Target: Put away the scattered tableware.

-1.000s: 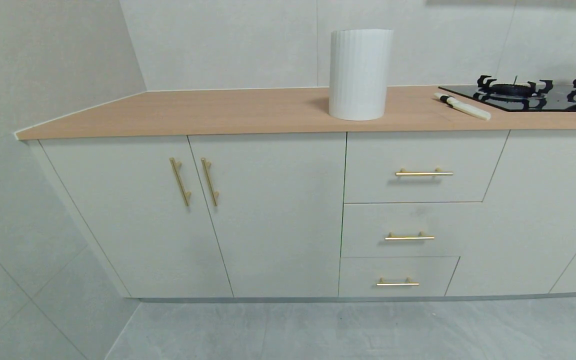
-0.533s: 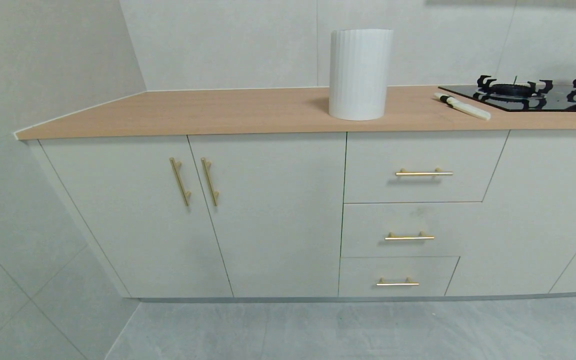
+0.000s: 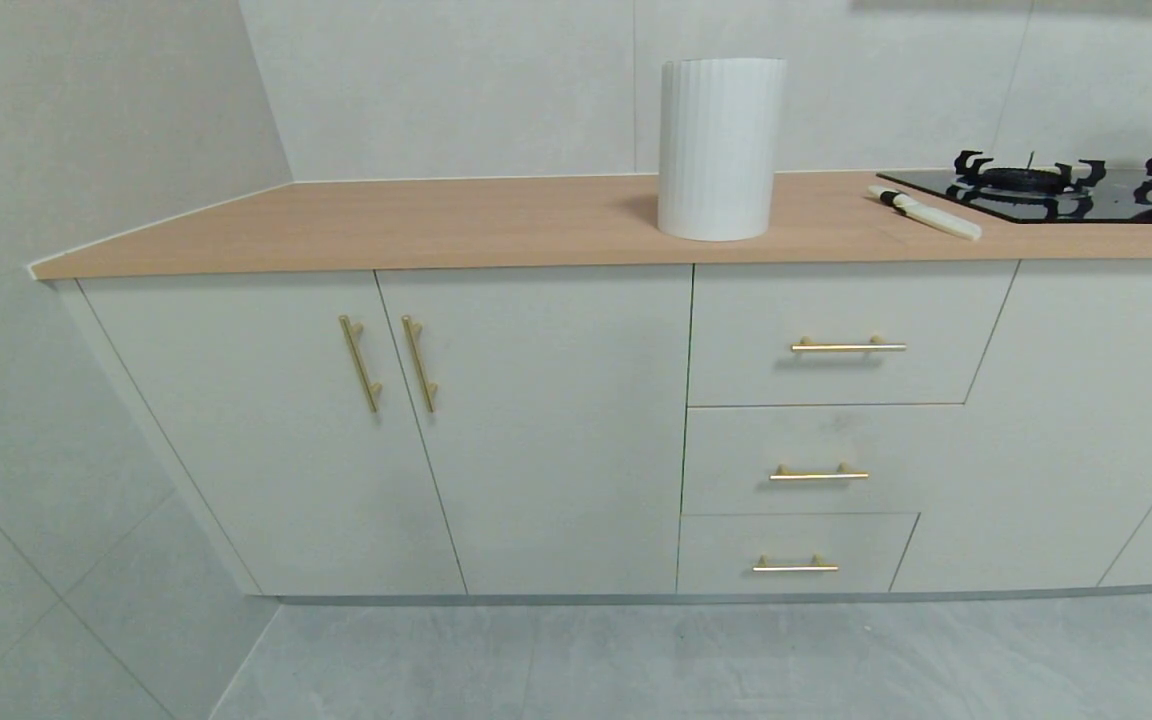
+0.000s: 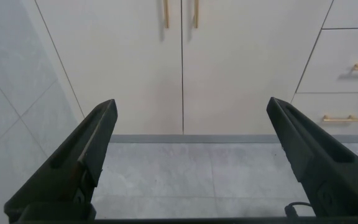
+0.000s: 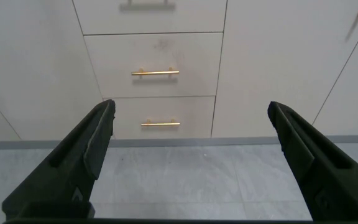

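Our left gripper (image 4: 189,107) has its two dark fingers (image 4: 87,152) spread wide apart. Our right gripper (image 5: 190,107) matches it, with its dark fingers (image 5: 84,152) equally far apart. Both grippers are held low, angled forward and slightly downward.

Bright, even light, soft shadow left of the white canister (image 3: 719,150), cabinet lines bowing at head view's edges

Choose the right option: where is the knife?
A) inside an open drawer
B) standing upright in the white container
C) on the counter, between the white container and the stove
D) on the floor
C: the knife lies flat on the counter, with the white container to one side and the stove to the other.
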